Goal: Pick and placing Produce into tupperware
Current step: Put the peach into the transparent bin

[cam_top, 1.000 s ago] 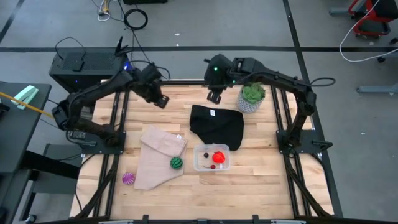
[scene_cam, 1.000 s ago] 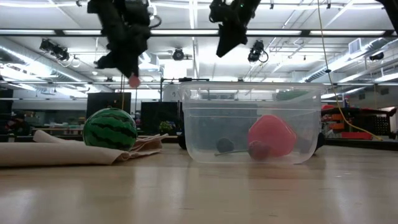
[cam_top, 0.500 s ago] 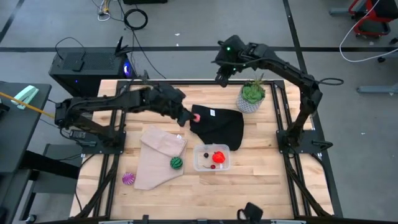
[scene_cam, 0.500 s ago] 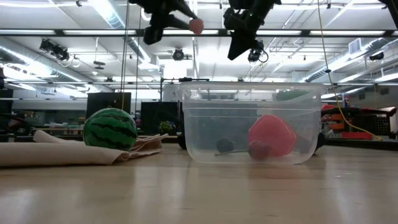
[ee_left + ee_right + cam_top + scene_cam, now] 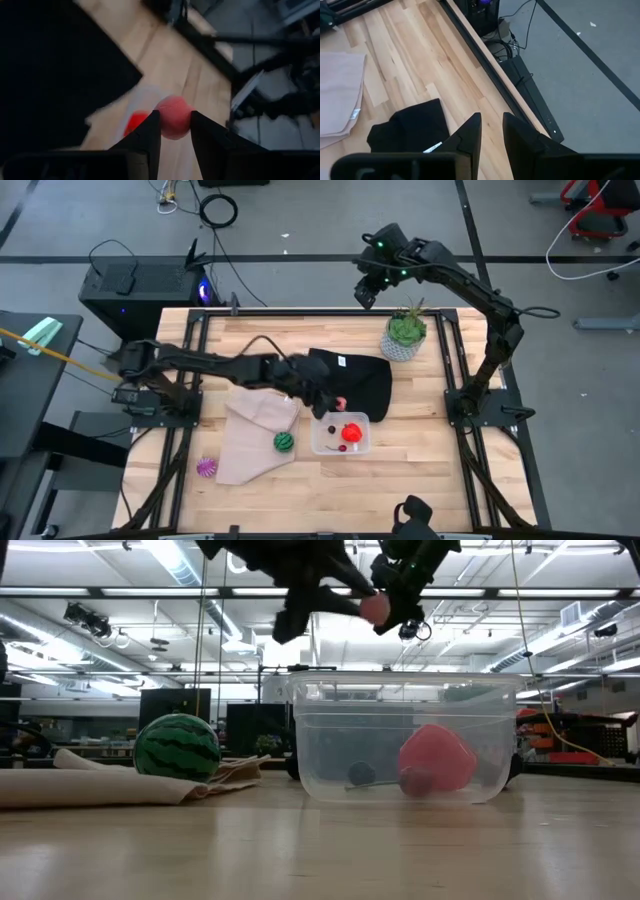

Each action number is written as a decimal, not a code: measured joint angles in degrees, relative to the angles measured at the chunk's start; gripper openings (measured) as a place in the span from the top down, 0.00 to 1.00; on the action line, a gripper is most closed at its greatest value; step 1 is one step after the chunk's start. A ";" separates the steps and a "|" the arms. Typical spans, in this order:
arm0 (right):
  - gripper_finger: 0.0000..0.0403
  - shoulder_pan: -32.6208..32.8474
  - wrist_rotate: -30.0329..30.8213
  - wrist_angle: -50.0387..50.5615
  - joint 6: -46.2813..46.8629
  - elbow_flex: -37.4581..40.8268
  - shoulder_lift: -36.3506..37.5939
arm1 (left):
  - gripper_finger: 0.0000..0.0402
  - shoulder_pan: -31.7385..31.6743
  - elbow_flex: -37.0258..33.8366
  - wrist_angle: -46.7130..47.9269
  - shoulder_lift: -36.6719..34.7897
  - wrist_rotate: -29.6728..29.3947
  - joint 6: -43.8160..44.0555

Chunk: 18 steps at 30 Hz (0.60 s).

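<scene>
Two arms over the wooden table point(image 5: 420, 470), left gripper point(image 5: 174, 131) reaching across to just above the far left edge of the clear tupperware point(image 5: 340, 433), fingers point(image 5: 145, 137) clamped on a small pink-red ball point(image 5: 173, 117). Seen in the low view hanging above the container's rim, apart from it. Already inside the tupperware: a red piece point(image 5: 350, 433) and small dark bits beside it. Striped green ball point(image 5: 284, 441) resting on the beige cloth point(image 5: 250, 435) left of the container; purple ribbed ball point(image 5: 207, 468) on bare wood at the near left, just beside the cloth. Black cloth point(image 5: 355, 385) just beyond the tupperware. Right gripper point(image 5: 491, 131) raised over the table's far edge near the potted plant point(image 5: 404, 335), fingers close together with only a narrow gap, grasping nothing
</scene>
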<state>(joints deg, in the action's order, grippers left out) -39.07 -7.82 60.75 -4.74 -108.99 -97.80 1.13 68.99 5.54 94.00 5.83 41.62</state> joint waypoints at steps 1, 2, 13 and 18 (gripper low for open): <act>0.78 0.02 -0.08 0.04 -0.16 0.00 0.00 | 0.74 0.62 0.00 -1.42 1.16 0.10 -0.27; 0.78 0.02 -0.18 0.12 -0.44 0.00 0.00 | 0.74 1.14 0.09 -2.93 2.00 0.23 -0.81; 0.78 -0.31 -0.46 1.54 -2.97 0.00 -0.02 | 0.75 3.80 0.01 -1.45 6.59 0.35 -12.30; 0.78 -0.31 -1.06 1.47 -2.97 0.00 -0.02 | 0.74 4.30 0.03 1.81 6.51 0.31 -14.14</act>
<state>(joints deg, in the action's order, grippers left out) -39.38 -8.88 62.23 -7.70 -108.99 -97.82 5.43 69.01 7.36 100.51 6.14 27.48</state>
